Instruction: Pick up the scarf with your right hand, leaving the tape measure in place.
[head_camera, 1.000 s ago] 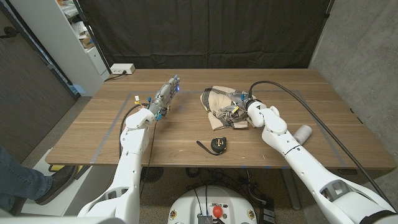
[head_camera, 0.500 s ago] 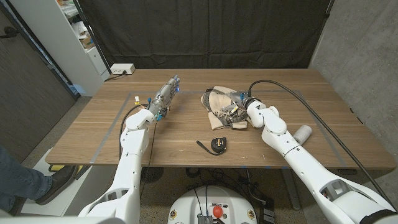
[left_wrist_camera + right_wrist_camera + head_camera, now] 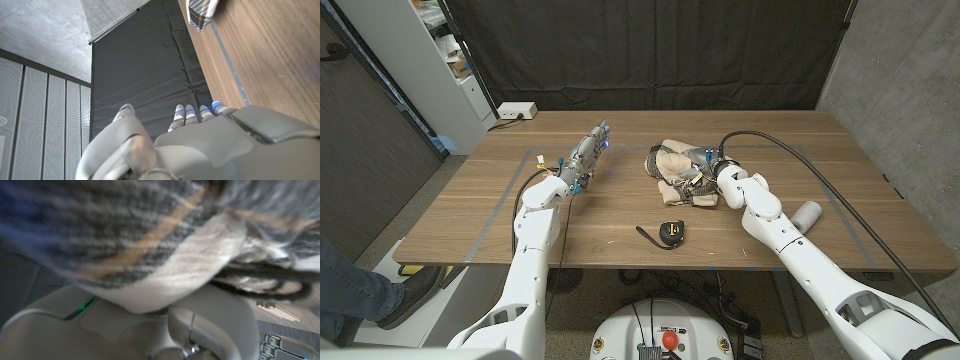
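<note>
Where the right arm reaches in over the table (image 3: 470, 215), its hand (image 3: 705, 177) is sunk into the scarf (image 3: 672, 172), a beige and grey plaid bundle lying a little right of the table's middle, toward the far side. From above, the fingers are lost in the folds, so I cannot tell whether they have closed on the cloth or only press into it. Through the right wrist view the plaid cloth (image 3: 150, 235) is bunched right up against the hand (image 3: 165, 325), blurred and very close.

The tape (image 3: 671, 232), black and yellow with a black wrist strap trailing from it, lies near the front edge, apart from the scarf and nearer the robot.

Over on the other side, the left hand (image 3: 585, 156) is stretched out above the table with its fingers straight and close together, holding nothing. The left wrist view shows those fingertips (image 3: 192, 111) lined up side by side, and a corner of the scarf (image 3: 201, 12) beyond.
</note>
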Motion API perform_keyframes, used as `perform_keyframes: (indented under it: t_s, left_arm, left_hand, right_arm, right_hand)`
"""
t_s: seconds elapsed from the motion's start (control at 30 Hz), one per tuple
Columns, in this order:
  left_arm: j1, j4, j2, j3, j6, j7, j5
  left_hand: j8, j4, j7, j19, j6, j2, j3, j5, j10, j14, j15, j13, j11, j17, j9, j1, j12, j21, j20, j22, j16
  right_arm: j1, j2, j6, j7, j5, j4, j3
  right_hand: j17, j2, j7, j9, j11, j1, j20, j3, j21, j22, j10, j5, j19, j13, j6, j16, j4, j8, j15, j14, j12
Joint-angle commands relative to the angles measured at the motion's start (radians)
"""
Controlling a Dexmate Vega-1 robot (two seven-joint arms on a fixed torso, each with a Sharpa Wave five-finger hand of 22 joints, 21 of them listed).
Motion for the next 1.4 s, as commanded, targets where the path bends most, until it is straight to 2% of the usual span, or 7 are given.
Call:
perform_keyframes:
  t_s: [0.03,0.37,0.57,0.83,1.27,1.37,1.4]
  left_arm:
    - [0.005,-0.006,-0.002,0.003,-0.002,0.003,-0.001]
    - [0.008,-0.010,-0.001,0.004,0.005,0.004,-0.001]
    - [0.008,-0.014,0.001,0.005,0.008,0.003,0.000]
    - [0.010,-0.018,0.004,0.007,0.011,0.001,0.002]
    - [0.019,-0.023,0.002,0.004,0.011,0.002,-0.003]
    - [0.019,-0.025,0.003,0.003,0.013,0.001,-0.003]
    - [0.020,-0.025,0.004,0.003,0.011,0.002,-0.003]
  left_hand:
    - [0.001,-0.006,0.005,-0.083,0.006,0.009,0.002,0.000,-0.008,-0.007,0.008,0.001,-0.002,0.006,0.004,-0.001,0.005,0.003,0.000,0.003,0.006]
    - [0.001,-0.007,0.006,-0.083,0.007,0.009,0.002,0.000,-0.008,-0.006,0.005,0.001,0.000,0.006,0.005,-0.001,0.005,0.003,0.000,0.003,0.007]
    - [0.001,-0.007,0.006,-0.083,0.007,0.009,0.002,0.000,-0.008,-0.006,0.004,0.001,-0.001,0.006,0.005,-0.002,0.005,0.003,0.000,0.003,0.007]
    - [0.001,-0.008,0.005,-0.084,0.007,0.010,0.002,0.000,-0.008,-0.007,0.004,0.001,0.000,0.006,0.005,-0.002,0.005,0.003,0.000,0.003,0.006]
    - [0.002,-0.010,0.005,-0.084,0.010,0.011,0.002,0.000,-0.007,-0.005,0.003,0.001,-0.002,0.006,0.005,-0.003,0.005,0.003,0.003,0.003,0.007]
    - [0.002,-0.010,0.005,-0.084,0.011,0.011,0.002,0.000,-0.008,-0.006,0.004,0.001,-0.002,0.006,0.005,-0.003,0.005,0.003,0.004,0.003,0.007]
    - [0.002,-0.010,0.006,-0.083,0.011,0.011,0.002,0.000,-0.008,-0.006,0.003,0.001,-0.002,0.006,0.005,-0.003,0.005,0.003,0.004,0.003,0.007]
  right_arm:
    - [-0.006,-0.004,0.015,-0.034,0.006,0.004,0.005]
    - [-0.008,-0.004,0.023,-0.059,0.008,0.009,0.007]
    - [-0.011,-0.003,0.021,-0.069,0.006,0.010,0.008]
    - [-0.019,0.002,0.029,-0.090,0.026,0.010,0.019]
    - [-0.022,0.003,0.032,-0.105,0.025,0.011,0.016]
    - [-0.023,0.003,0.034,-0.116,0.021,0.012,0.014]
    - [-0.027,0.004,0.036,-0.135,0.020,0.013,0.014]
  right_hand:
    - [0.028,0.008,-0.001,0.016,-0.005,0.040,-0.120,0.007,0.013,0.006,0.027,-0.013,0.130,0.021,0.028,0.028,-0.001,0.022,-0.012,0.033,0.020]
    - [0.141,0.034,-0.005,0.064,-0.016,0.159,-0.196,0.003,0.047,0.023,0.059,-0.059,0.194,0.087,0.059,0.129,-0.009,0.062,-0.051,0.123,0.070]
    - [0.304,0.054,-0.014,0.120,-0.039,0.258,-0.229,-0.024,0.108,0.076,0.103,-0.113,0.193,0.170,0.123,0.248,-0.001,0.119,-0.093,0.163,0.141]
    - [0.386,0.077,-0.012,0.174,-0.094,0.330,-0.252,-0.025,0.174,0.124,0.272,-0.150,0.175,0.284,0.176,0.275,0.002,0.170,-0.118,0.219,0.295]
    - [0.558,0.099,-0.005,0.258,-0.123,0.443,-0.292,-0.040,0.278,0.179,0.229,-0.220,0.165,0.509,0.246,0.363,0.000,0.230,-0.156,0.306,0.462]
    - [0.628,0.101,-0.001,0.294,-0.127,0.475,-0.314,-0.047,0.325,0.220,0.213,-0.238,0.156,0.584,0.248,0.403,0.001,0.251,-0.163,0.322,0.512]
    - [0.701,0.098,0.001,0.333,-0.130,0.509,-0.341,-0.053,0.389,0.272,0.190,-0.253,0.159,0.656,0.249,0.433,-0.001,0.273,-0.172,0.324,0.558]
